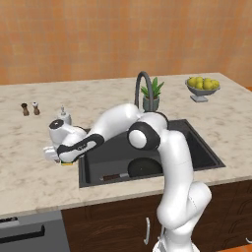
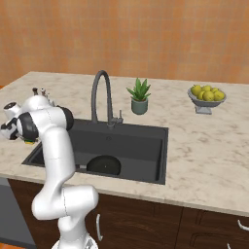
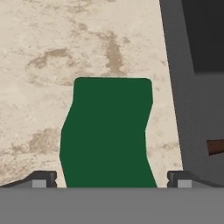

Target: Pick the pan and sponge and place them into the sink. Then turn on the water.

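Observation:
The green-topped sponge [image 3: 107,131] lies on the beige counter just left of the sink [image 1: 110,152]. In the hand view my gripper [image 3: 111,181] hovers right over it, open, with one fingertip [image 3: 43,179] on each side and neither touching. From the left base view the arm bends down over the sink's left rim, and a sliver of the sponge [image 1: 66,163] shows under the hand. The black pan [image 1: 146,168] rests in the basin, its brown handle [image 1: 115,176] pointing left. The arched faucet [image 1: 142,83] shows no water.
A soap dispenser [image 1: 64,116] stands just behind the hand, and two small shakers [image 1: 30,109] sit further left. A potted plant [image 1: 152,96] is behind the sink and a fruit bowl [image 1: 202,88] is at the far right. The sink rim [image 3: 177,65] runs close beside the sponge.

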